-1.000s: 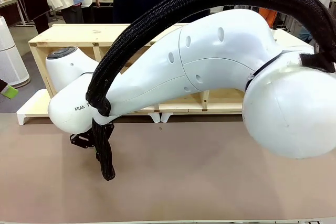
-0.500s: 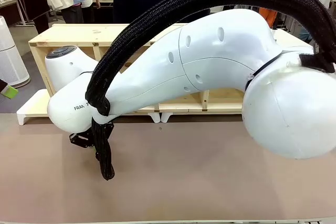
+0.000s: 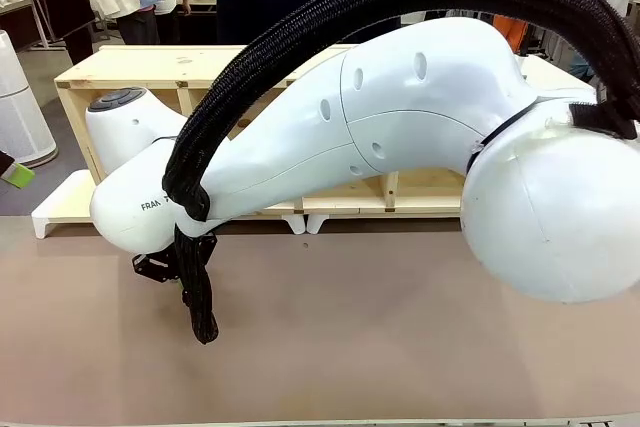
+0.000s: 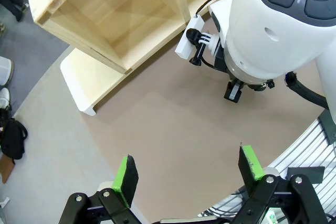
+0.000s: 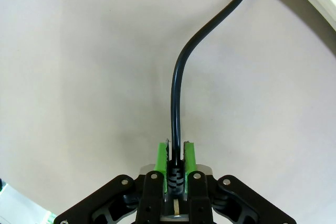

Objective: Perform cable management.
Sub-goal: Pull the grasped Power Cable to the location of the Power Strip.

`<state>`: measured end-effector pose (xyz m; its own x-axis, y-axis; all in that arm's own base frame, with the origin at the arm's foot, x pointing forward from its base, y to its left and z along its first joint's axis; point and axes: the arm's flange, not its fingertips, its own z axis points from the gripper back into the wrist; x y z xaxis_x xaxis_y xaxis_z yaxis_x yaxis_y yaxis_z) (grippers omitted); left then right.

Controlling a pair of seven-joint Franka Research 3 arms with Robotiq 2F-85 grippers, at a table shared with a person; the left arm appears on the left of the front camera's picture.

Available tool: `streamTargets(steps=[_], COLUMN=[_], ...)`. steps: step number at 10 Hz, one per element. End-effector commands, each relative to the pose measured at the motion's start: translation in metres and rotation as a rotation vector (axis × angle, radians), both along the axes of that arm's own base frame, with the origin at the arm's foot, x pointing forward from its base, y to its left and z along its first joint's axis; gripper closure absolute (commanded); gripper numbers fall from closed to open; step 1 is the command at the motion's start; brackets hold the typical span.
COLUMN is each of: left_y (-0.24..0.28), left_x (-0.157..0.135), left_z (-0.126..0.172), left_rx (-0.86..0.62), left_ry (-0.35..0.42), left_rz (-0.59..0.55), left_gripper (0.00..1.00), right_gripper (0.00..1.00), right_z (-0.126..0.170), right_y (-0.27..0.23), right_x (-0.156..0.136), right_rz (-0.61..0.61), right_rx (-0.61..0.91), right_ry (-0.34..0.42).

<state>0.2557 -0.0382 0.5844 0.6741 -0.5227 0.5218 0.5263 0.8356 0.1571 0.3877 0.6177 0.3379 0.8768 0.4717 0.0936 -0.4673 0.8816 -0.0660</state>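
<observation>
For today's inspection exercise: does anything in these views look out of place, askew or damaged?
Nothing stands out. The right gripper is shut on the cable, which runs away over the table in a smooth bend, no kinks. The left gripper hangs open above the table.

The right arm (image 3: 400,117) is creeping a hair to the left and upward at its wrist end (image 3: 130,162) compared with a second ago. The braided sleeve (image 3: 200,307) dangling below it is lifting slightly along with it. That drift is dying out over the last half second.
</observation>
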Motion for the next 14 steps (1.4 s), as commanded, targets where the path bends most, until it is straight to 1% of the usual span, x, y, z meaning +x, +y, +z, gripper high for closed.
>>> streamTargets(steps=[1,5,9,12,14], left_y=[0.000,0.000,0.000,0.000,0.000], left_x=[0.002,0.002,0.002,0.002,0.002], left_z=[0.001,0.001,0.001,0.001,0.001], left_rx=[0.000,0.000,0.000,0.000,0.000], left_ry=[-0.012,-0.012,-0.012,-0.012,-0.012], left_rz=[-0.004,-0.004,-0.004,-0.004,-0.004], left_gripper=[0.00,0.00,0.00,0.00,0.00], right_gripper=[0.85,0.85,0.85,0.85,0.85], right_z=[0.003,0.004,0.009,0.022,0.024], right_y=[-0.006,-0.036,-0.086,-0.125,-0.154], right_x=[-0.016,-0.062,-0.094,-0.126,-0.141], right_rz=[0.014,0.001,-0.139,-0.211,-0.306], right_rx=[0.006,0.033,0.113,0.214,0.247], right_ry=[-0.026,-0.054,-0.032,-0.068,-0.089])
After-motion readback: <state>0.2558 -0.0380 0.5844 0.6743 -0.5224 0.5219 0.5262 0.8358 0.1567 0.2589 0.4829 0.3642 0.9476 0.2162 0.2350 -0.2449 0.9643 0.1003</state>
